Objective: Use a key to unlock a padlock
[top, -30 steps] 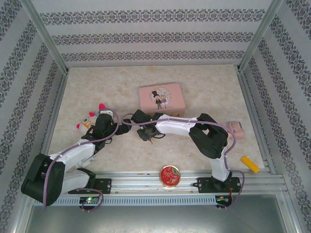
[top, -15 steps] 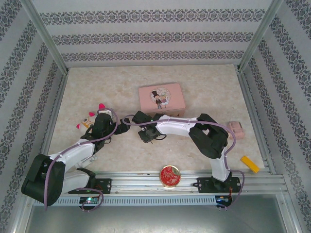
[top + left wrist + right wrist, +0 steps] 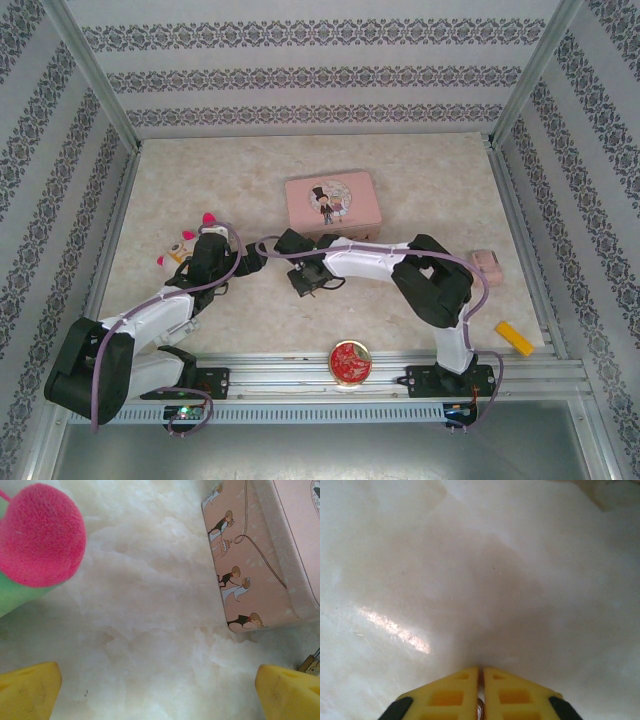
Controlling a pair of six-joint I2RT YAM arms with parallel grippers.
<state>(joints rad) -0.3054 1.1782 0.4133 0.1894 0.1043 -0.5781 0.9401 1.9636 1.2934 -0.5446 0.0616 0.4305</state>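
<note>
I can read no text anywhere: the pink box [image 3: 332, 202] carries only cartoon figures, and the red tin [image 3: 350, 362] has blurred markings.

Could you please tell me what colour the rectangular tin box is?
The box is pink, clearest from the top view.

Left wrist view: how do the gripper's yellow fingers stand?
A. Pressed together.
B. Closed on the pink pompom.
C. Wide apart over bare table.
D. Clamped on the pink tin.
C: the left gripper has its yellow fingers at the opposite lower corners, with only bare table between them.
</note>
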